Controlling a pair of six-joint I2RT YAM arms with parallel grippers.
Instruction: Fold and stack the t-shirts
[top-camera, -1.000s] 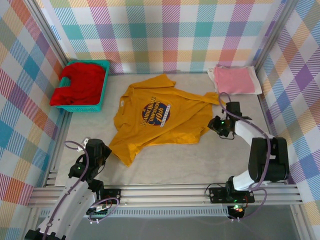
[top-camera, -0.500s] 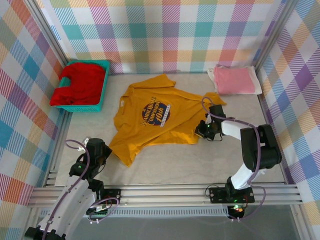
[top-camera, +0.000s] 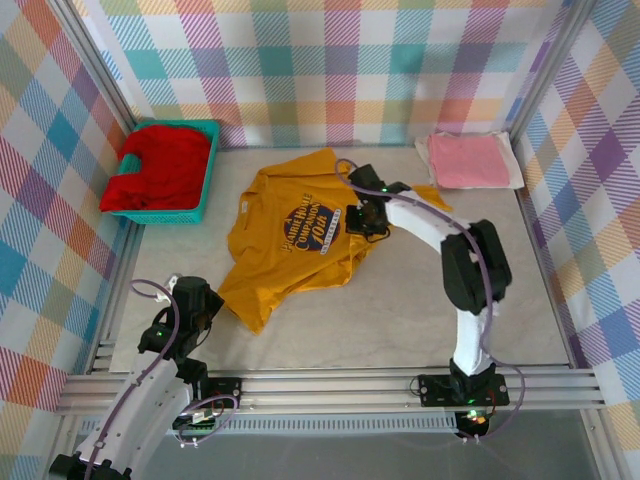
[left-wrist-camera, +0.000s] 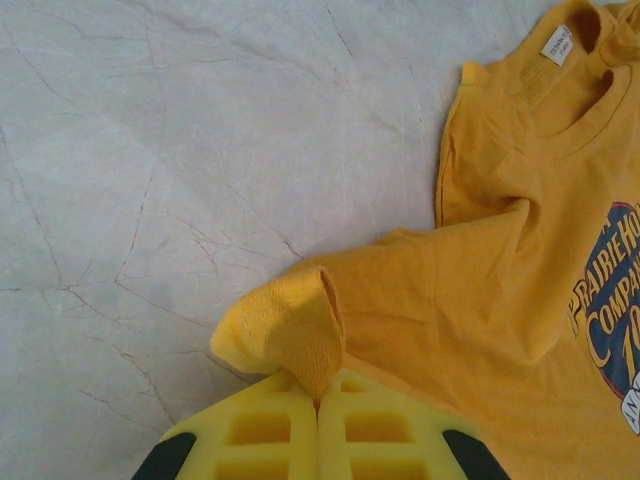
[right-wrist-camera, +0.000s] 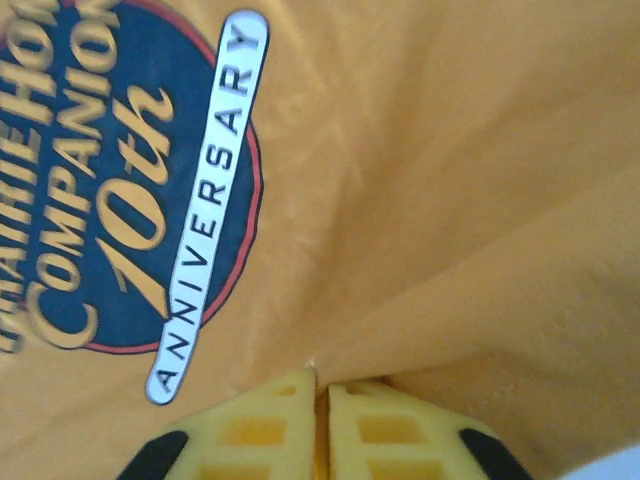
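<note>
cloth of the mustard-yellow soft t-shirt (top-camera: 290, 245) lies mid-table; right gripper (top-camera: 360, 215) pinches a fold of it beside the dark round chest print (right-wrist-camera: 120, 200), left gripper (left-wrist-camera: 318, 400) pinches its near-left corner.

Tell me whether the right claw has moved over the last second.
Yes. The right claw has swung left, away from the pink t-shirt, pulling an edge of the mustard-yellow t-shirt toward its chest print.

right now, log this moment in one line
left gripper: shut on yellow shirt | right gripper: shut on yellow shirt | pink shirt: folded | red shirt: in basket
</note>
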